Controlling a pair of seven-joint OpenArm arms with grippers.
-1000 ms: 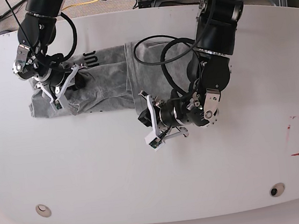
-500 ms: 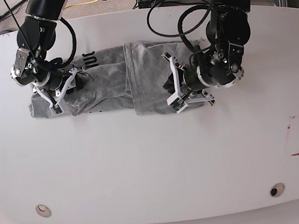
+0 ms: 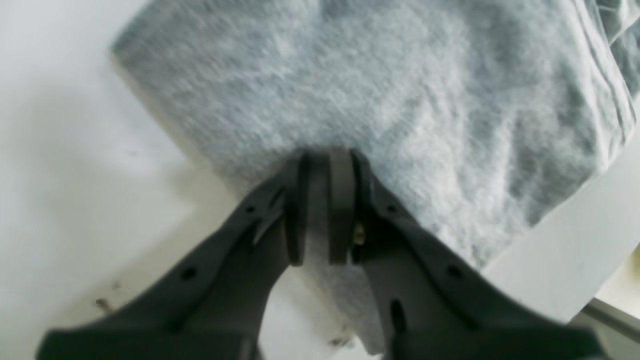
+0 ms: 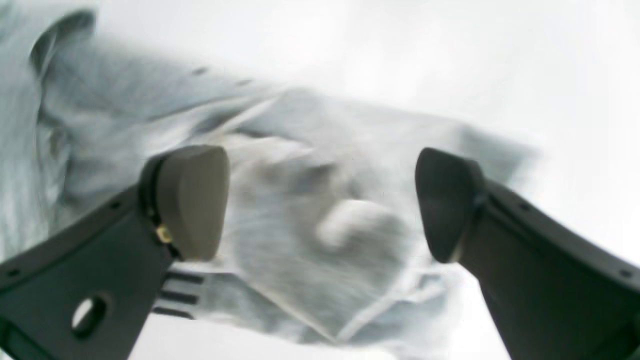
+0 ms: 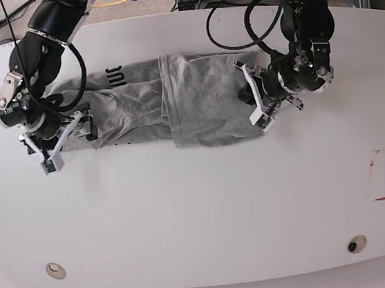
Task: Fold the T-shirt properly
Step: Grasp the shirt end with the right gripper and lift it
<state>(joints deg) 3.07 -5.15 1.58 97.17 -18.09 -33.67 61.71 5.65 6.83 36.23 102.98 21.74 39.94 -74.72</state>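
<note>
I have the T-shirt (image 5: 174,104) lying as a long band across the far half of the white table (image 5: 200,212), stretched left to right. My reading is that the lengthwise folds are in: the band is narrow, with a doubled panel overlapping at the middle and a straight vertical edge where it laps. What looks left to me is bringing the ends together into a compact stack and flattening it.

My left claw (image 3: 320,210), at the right end of the band in the base view, is nearly shut above the cloth; in its wrist view the two pads are close together with nothing pinched between them. My right claw (image 4: 320,205), at the left end of the band, stands wide apart and holds nothing, and the shirt lies loose beneath it.

The cloth is a soft, mottled light grey knit, matte and slightly fuzzy up close, with shallow wrinkles and a stitched hem (image 3: 607,75) along one edge. Black lettering (image 5: 115,74) shows near the far-left part. The left end is bunched and rumpled; the right end is smoother, with a clean corner.
</note>
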